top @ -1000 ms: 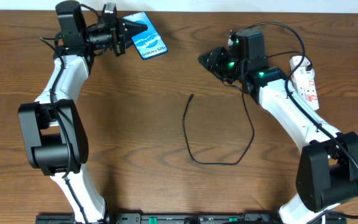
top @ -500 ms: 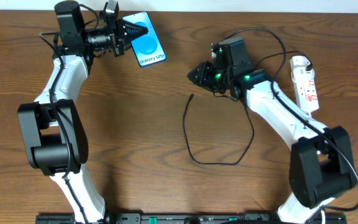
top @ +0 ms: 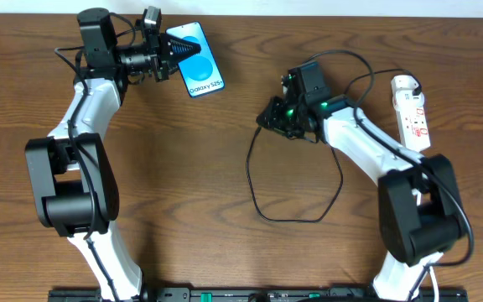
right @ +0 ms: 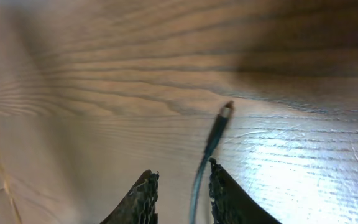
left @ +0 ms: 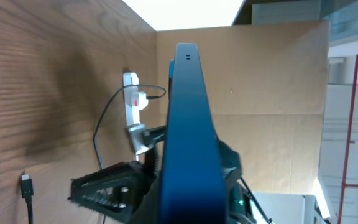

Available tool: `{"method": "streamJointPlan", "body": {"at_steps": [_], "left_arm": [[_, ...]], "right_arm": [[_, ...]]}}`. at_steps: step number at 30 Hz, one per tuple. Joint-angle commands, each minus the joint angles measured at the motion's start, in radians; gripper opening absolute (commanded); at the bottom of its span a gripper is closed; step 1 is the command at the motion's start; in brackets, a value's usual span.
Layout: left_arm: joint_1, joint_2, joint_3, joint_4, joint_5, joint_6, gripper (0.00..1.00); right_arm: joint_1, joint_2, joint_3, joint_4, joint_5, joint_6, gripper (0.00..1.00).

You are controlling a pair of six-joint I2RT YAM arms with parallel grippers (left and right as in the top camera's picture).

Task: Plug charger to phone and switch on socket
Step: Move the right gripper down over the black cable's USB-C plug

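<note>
**Left arm.** The left gripper is clamped on the phone near the far edge of the table, left of centre. The screen faces up in the overhead view. In the left wrist view the phone appears edge-on between the jaws.

**Right arm.** The right gripper sits low over the table, right of centre. Its jaws stand narrowly apart, with the charger lying on the table below them (not yet between them, so nothing is clamped). The plug tip lies on the wood just ahead of the fingers.

**Charger.** The cable loops across the middle of the table.

**Socket.** The socket lies near the right edge, towards the far corner.
</note>
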Motion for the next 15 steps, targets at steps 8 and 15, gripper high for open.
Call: {"method": "streamJointPlan", "body": {"at_steps": [8,15], "left_arm": [[0.002,-0.014,0.002,0.003,-0.017,0.020,0.08],[0.001,-0.014,0.002,0.003,-0.023,0.020,0.07]], "right_arm": [[0.029,0.074,0.006,0.014,-0.040,0.001,0.25],[0.057,0.074,0.006,0.006,-0.008,0.025,0.24]]}}
